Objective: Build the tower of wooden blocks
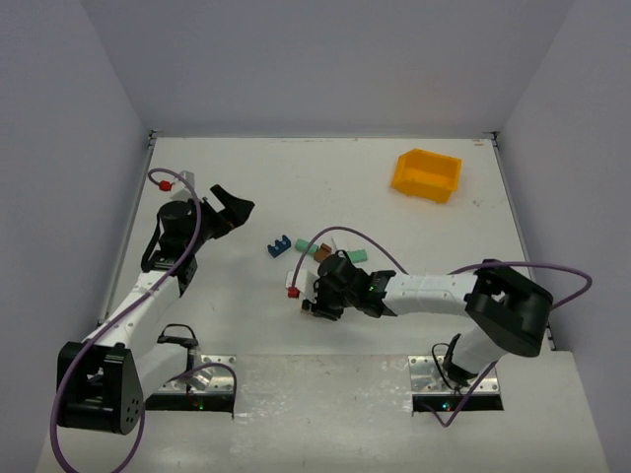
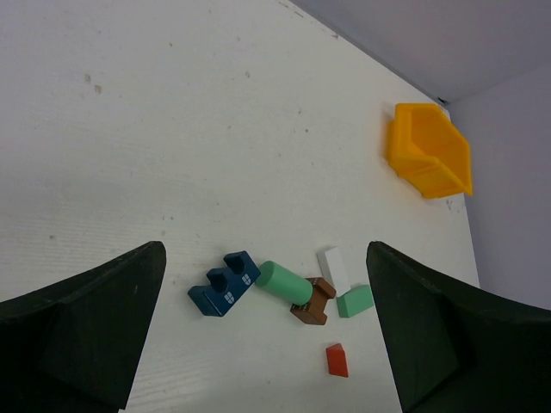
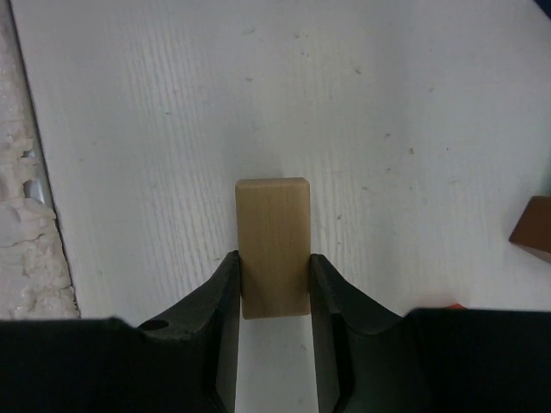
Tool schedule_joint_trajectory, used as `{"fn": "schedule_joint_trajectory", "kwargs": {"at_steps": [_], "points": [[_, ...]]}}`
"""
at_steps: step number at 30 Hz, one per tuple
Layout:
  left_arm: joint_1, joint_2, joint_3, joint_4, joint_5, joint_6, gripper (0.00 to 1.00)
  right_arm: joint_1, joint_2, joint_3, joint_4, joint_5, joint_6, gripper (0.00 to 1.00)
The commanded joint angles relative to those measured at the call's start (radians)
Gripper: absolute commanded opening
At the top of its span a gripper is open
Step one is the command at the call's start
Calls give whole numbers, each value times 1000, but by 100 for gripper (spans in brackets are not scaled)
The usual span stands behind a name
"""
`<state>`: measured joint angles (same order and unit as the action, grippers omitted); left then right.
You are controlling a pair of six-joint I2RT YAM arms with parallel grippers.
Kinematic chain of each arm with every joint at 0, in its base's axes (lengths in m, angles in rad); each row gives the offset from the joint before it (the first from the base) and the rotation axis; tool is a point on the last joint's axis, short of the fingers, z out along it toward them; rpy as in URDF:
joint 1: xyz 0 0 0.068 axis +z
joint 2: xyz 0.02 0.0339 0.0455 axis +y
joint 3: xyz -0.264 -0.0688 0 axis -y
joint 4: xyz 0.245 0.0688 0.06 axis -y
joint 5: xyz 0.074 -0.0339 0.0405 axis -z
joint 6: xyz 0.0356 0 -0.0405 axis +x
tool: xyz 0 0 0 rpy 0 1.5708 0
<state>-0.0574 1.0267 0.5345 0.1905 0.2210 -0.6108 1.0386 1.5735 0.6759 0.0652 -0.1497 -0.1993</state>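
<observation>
Toward the front of the bench (image 1: pixel 394 197), a pale wooden plank block (image 3: pixel 273 215) is clamped by its long sides between the right fingers (image 3: pixel 222 297), with most of its length projecting beyond the tips; whether its far end touches the surface cannot be told. No tower is yet stacked. The other pieces, a blue notched block (image 2: pixel 225 284), a green cylinder (image 2: pixel 286 282), a brown block (image 2: pixel 312 303), a white block (image 2: pixel 334 267), a green brick (image 2: pixel 355 301) and a red piece (image 2: pixel 337 360), are seen lying loose in a small cluster at mid-bench, with the red one near the right fingers and the yellow bin (image 1: pixel 426 174) well apart at the far right. The left fingers (image 2: pixel 95 331) are spread wide and empty, to the left of the cluster. For the step judged to be in hand, the plank is best carried level and square, clear of the red piece, and set flat on a bare patch as a steady base, the grip being released only once the block is fully rested.
</observation>
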Motion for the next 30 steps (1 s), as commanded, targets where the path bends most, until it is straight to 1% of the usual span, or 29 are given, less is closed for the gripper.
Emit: {"fn": "schedule_joint_trajectory", "kwargs": {"at_steps": [1,6,8,10,13,17,18,20,22,23,26,28,29,30], "points": [[8,-18,-5,35,-9,6,100,14,63,79,70,31,11,8],[7,-12,-5,36,-10,8,100,18,105,94,79,21,-10,12],[7,-9,-6,37,-12,8,100,18,113,101,74,29,-12,16],[7,-5,-5,40,-9,6,100,18,118,105,68,37,-12,27],[7,-1,-4,45,-4,4,100,18,121,114,61,61,-9,37],[7,1,-7,54,13,2,100,19,96,120,52,90,4,56],[7,1,-9,55,13,2,100,20,93,118,53,96,10,57],[7,0,-10,55,11,2,100,19,78,116,53,108,16,63],[7,-4,-7,55,13,4,100,18,23,111,54,144,31,82],[7,-5,-7,56,11,5,100,18,4,103,59,149,33,87],[7,-2,-5,58,12,5,100,10,-42,86,76,246,42,97],[7,3,-6,60,29,5,100,-34,-89,81,70,299,71,99],[7,5,-6,63,35,5,100,-85,-119,79,53,283,102,99],[7,7,-5,64,38,6,100,-141,-147,76,35,225,131,99]]}}
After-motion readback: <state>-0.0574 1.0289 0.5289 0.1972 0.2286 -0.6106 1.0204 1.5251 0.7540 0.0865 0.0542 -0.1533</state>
